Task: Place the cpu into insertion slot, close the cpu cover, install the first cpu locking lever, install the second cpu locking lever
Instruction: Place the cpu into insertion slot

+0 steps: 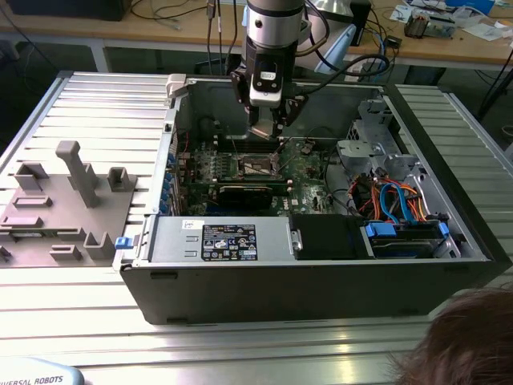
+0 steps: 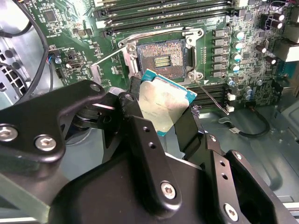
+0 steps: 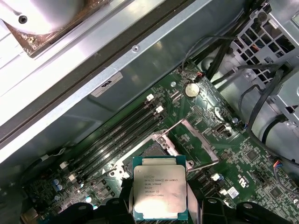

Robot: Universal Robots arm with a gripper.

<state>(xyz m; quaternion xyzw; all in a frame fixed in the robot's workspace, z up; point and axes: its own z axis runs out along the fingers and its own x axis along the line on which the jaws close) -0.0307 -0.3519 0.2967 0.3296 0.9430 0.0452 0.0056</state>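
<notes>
My gripper (image 1: 268, 127) hangs inside the open computer case, shut on the cpu (image 2: 161, 105), a flat square chip with a silver-grey top and a green edge. In both wrist views its black fingers (image 2: 138, 123) clamp two opposite sides of the chip (image 3: 160, 193). The cpu is above the green board, close to the insertion slot (image 2: 161, 60) and apart from it. The slot lies open, with a dark gold-tinged centre. The cpu cover (image 3: 198, 142) stands swung up beside the slot. Two thin wire levers (image 2: 108, 57) stick out loose at its sides.
Long memory slots (image 3: 117, 135) run beside the socket. A black card (image 1: 248, 192), a power supply (image 1: 228, 241), and a drive cage with blue and orange cables (image 1: 393, 200) sit within the case walls. A grey fixture (image 1: 68, 200) stands at the exterior view's left; a person's head (image 1: 469, 341) is at its lower right.
</notes>
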